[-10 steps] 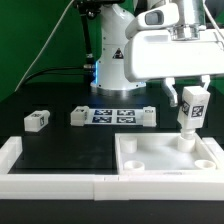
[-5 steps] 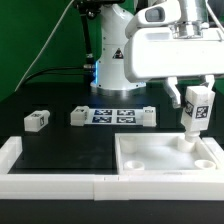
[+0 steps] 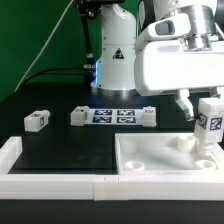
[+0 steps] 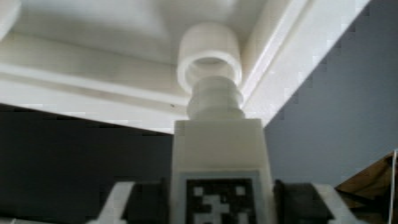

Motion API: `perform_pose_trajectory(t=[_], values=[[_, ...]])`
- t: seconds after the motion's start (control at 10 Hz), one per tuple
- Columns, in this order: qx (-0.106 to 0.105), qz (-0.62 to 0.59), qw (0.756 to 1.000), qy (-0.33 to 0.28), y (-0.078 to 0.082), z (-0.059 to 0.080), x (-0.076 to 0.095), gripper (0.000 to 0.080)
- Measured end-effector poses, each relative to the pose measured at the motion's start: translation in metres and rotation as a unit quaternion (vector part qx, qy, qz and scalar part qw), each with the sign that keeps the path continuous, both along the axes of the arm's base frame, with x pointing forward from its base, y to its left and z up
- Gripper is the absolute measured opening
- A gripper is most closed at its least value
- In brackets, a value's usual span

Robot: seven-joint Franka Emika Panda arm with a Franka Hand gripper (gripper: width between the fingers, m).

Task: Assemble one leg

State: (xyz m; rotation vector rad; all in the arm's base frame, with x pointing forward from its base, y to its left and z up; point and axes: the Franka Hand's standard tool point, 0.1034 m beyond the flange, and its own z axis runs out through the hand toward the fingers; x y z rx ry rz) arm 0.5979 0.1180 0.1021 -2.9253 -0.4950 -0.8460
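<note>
My gripper [image 3: 205, 110] is shut on the leg [image 3: 208, 125], a small white post with a black-and-white tag, held upright. Its lower end is at or just above the near corner socket [image 3: 205, 150] of the large white square plate [image 3: 150, 165], on the exterior view's right. In the wrist view the leg [image 4: 219, 140] runs away from my gripper [image 4: 221, 205], with its narrow round tip at the round socket [image 4: 210, 45]. I cannot tell whether the tip is seated. The fingers [image 4: 128, 200] flank the tagged face.
A second small tagged post [image 3: 38, 120] lies on the black table at the exterior view's left. The marker board [image 3: 113, 116] lies at the middle back. A white rail [image 3: 50, 182] runs along the front. The arm's base [image 3: 115, 55] stands behind.
My gripper has moved toward the exterior view's right and a little down with the leg, from the plate's back right socket area to its near right corner.
</note>
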Motion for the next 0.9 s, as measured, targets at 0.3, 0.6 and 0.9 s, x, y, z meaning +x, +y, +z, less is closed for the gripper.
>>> perform_pose_trajectory(t=[0.3, 0.6, 0.9], values=[[-0.001, 0.001, 1.0, -0.017, -0.002, -0.004, 0.002, 0.0287], [-0.002, 0.002, 1.0, -0.011, -0.003, -0.016, -0.002, 0.0287], [-0.001, 0.002, 1.0, -0.015, -0.002, -0.02, -0.002, 0.0287]])
